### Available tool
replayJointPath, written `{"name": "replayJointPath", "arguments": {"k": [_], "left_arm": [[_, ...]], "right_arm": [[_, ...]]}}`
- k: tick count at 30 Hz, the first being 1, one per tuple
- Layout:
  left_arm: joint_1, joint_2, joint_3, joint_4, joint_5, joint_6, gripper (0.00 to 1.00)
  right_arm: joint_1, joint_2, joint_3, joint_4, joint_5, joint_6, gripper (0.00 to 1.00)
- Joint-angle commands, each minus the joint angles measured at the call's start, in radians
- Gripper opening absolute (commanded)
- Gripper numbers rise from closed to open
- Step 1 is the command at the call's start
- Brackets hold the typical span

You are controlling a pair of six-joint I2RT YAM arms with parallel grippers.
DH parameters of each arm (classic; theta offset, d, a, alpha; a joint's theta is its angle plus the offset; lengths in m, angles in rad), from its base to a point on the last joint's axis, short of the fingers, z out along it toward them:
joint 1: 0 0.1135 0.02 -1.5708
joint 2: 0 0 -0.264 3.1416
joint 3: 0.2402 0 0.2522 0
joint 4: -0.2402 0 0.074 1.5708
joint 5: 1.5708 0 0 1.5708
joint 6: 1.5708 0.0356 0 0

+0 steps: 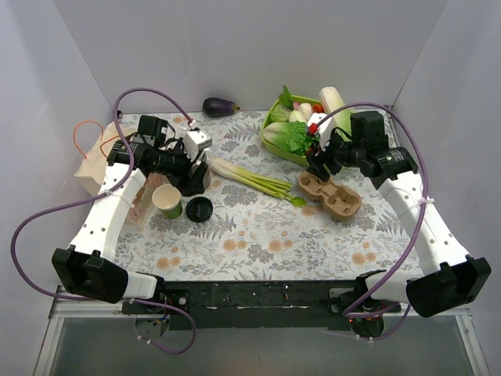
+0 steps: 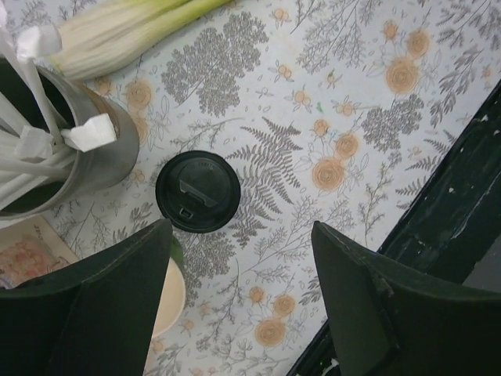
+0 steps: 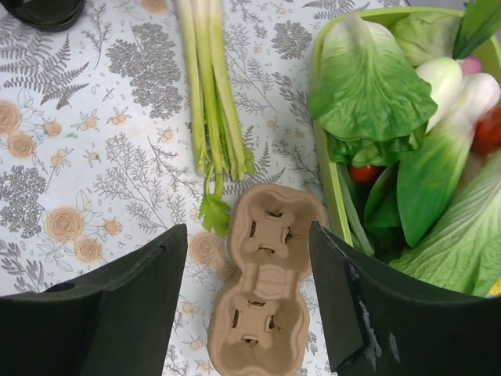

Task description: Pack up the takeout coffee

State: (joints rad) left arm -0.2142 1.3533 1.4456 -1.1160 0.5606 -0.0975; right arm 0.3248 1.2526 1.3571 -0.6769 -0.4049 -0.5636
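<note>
On the worktop [image 1: 258, 243], right end effector [image 3: 246, 235] gapes empty astride the pulp carrier [image 1: 329, 196], left end effector [image 2: 241, 231] gapes empty over the green cup [image 1: 167, 200] (near-left, beside black lid [image 1: 200, 209]), so centre cup btwn jaws, then squeeze gently.

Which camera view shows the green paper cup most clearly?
The top external view: the green paper cup stands whole and upright beside the black lid. The left wrist view shows only a sliver of its cream inside, mostly hidden behind the left tool. The right wrist view does not show it.
</note>
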Motion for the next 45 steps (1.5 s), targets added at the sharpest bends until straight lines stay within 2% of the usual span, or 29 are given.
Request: {"name": "replayJointPath", "arguments": {"k": [1,4,5,9,18,28,35,36,42,45], "left_arm": [[-0.007,-0.02,0.006,-0.12,-0.134,0.061,0.7],[-0.007,-0.017,-0.007,-0.151,-0.292,0.039,0.69],[-0.007,-0.016,-0.013,-0.142,-0.383,0.001,0.66],[-0.007,0.024,-0.011,-0.182,-0.452,-0.057,0.66],[-0.01,0.078,-0.146,-0.105,-0.496,-0.133,0.62],[-0.01,0.144,-0.186,-0.021,-0.538,-0.156,0.56],[-0.01,0.165,-0.186,-0.024,-0.531,-0.151,0.38],[-0.01,0.165,-0.186,-0.027,-0.533,-0.15,0.33],[-0.013,0.158,-0.221,-0.013,-0.548,-0.134,0.31],[-0.019,0.155,-0.237,0.004,-0.577,-0.131,0.27]], "right_arm": [[0.02,0.007,-0.013,-0.035,-0.009,-0.059,0.71],[0.02,0.021,-0.012,-0.05,0.001,-0.073,0.7],[0.02,0.025,-0.012,-0.053,0.0,-0.073,0.7],[0.02,0.041,-0.018,-0.052,-0.014,-0.065,0.7],[0.028,0.064,-0.012,-0.053,-0.015,-0.067,0.7],[0.034,0.067,-0.03,-0.052,-0.015,-0.056,0.7],[0.034,0.065,-0.039,-0.036,0.0,-0.052,0.7],[0.033,0.065,-0.041,-0.036,0.0,-0.051,0.69],[0.033,0.056,-0.056,-0.023,0.003,-0.041,0.69],[0.034,0.051,-0.058,-0.024,0.005,-0.039,0.69]]}}
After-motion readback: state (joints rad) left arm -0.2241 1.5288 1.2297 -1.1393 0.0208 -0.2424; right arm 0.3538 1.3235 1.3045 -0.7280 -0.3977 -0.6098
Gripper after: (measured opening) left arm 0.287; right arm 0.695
